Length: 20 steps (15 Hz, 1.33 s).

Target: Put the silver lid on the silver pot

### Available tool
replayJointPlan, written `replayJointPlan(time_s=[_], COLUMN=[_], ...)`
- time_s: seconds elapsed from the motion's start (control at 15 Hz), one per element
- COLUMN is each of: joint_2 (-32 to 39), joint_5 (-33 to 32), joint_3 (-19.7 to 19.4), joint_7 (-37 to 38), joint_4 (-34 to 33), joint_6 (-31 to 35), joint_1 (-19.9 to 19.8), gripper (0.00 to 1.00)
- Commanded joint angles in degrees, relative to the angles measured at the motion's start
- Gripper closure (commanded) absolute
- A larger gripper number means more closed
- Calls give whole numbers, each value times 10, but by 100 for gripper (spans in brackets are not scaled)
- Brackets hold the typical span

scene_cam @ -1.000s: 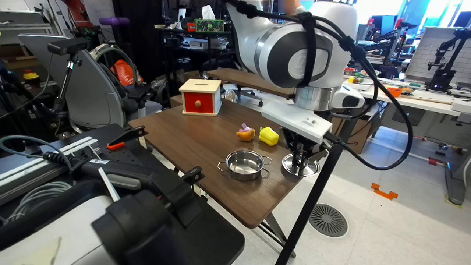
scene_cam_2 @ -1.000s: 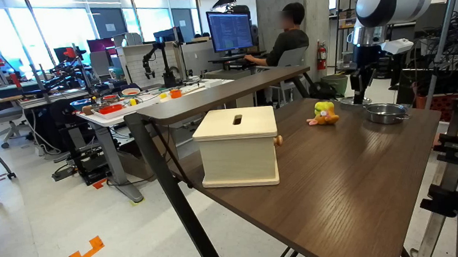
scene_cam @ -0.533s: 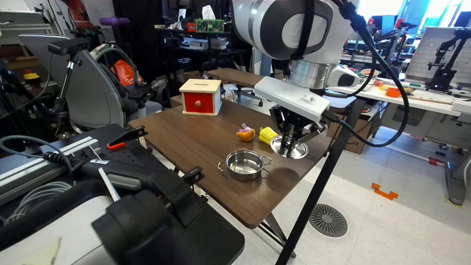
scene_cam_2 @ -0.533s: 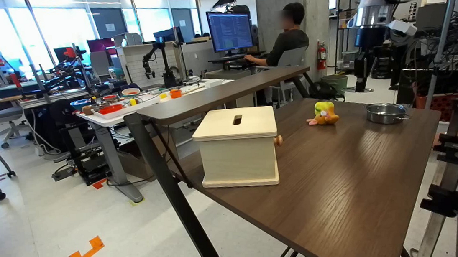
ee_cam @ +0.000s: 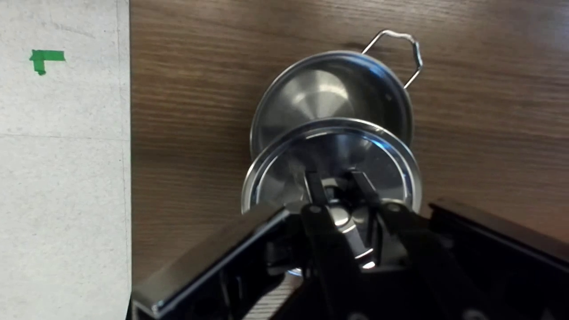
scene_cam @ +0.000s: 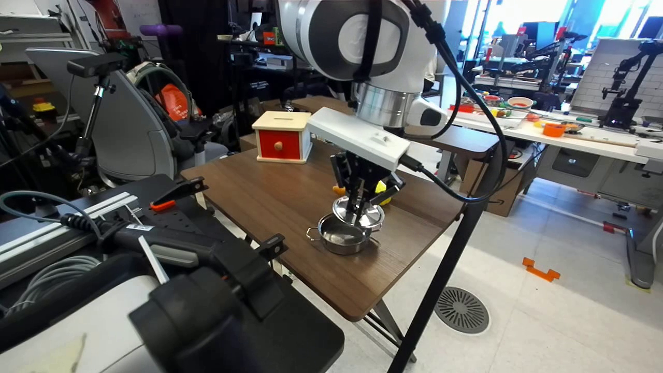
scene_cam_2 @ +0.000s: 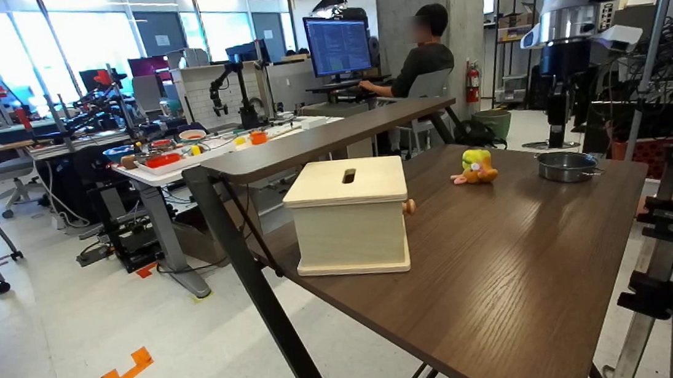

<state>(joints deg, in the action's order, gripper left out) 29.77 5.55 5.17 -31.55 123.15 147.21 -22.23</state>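
Because my gripper (ee_cam: 335,181) clamped the flat silver metal lid (ee_cam: 330,151) off-centre above the round silver metal pot (ee_cam: 322,93), I feared mis-seating.

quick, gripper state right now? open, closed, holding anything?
Gripper: closed, holding the silver lid in the air, not yet seated on the silver pot.

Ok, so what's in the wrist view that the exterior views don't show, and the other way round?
Only the wrist view shows a green mark on the pale floor.

Only the exterior views show the wooden box and the white arm.

All share the brown table, the silver pot on it, and the gripper holding the silver lid.
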Motion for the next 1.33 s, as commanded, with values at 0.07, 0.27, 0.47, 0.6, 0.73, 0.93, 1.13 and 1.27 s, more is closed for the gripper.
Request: replayJointPlan(time_s=[0.07, 0.27, 0.47, 0.6, 0.73, 0.93, 1.13, 1.27], joint_2=[-29, -22, -18, -16, -15, -11, -9, -8], joint_5=[-21, -32, -39, -46, -55, -64, -71, -77], joint_3=[-20, -29, -38, -47, -54, -62, -65, -64], joint_7=[-3, 5, 9, 17, 22, 27, 30, 35], joint_4=[41, 41, 40, 39, 38, 36, 37, 37], joint_6=[-8, -12, -11, -7, -7, -7, -7, -7], joint_1=[26, 37, 44, 50, 54, 59, 65, 68], gripper=[95, 95, 95, 95, 95, 95, 95, 95])
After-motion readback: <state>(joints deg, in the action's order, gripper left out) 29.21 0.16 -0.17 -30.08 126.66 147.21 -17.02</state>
